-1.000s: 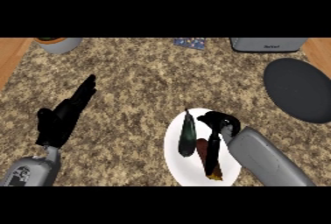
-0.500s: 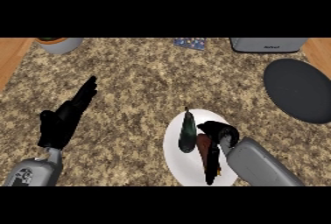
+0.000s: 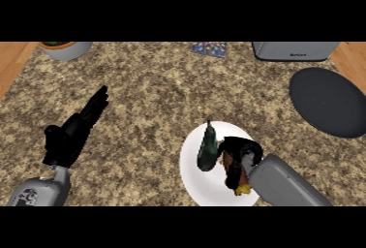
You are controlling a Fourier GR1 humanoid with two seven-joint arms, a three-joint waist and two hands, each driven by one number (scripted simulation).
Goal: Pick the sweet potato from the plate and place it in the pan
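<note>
A white plate lies on the speckled counter at the lower middle. On it the brown-orange sweet potato lies lengthwise, its orange end towards the view's lower edge. My right hand is on the potato's far end with its fingers curled round it, hiding that part. A dark green vegetable lies just left of the potato on the same plate. The dark round pan sits at the right edge, up and to the right of the plate. My left hand rests open at the left, fingers straight.
At the far left corner stands a grey bowl with something orange in it. A grey appliance is at the far right and a small patterned item at the far middle. Wooden strips border the counter on both sides.
My right hand has drawn back and down onto the sweet potato's far end, and its fingers have curled round it. The left hand has not moved.
</note>
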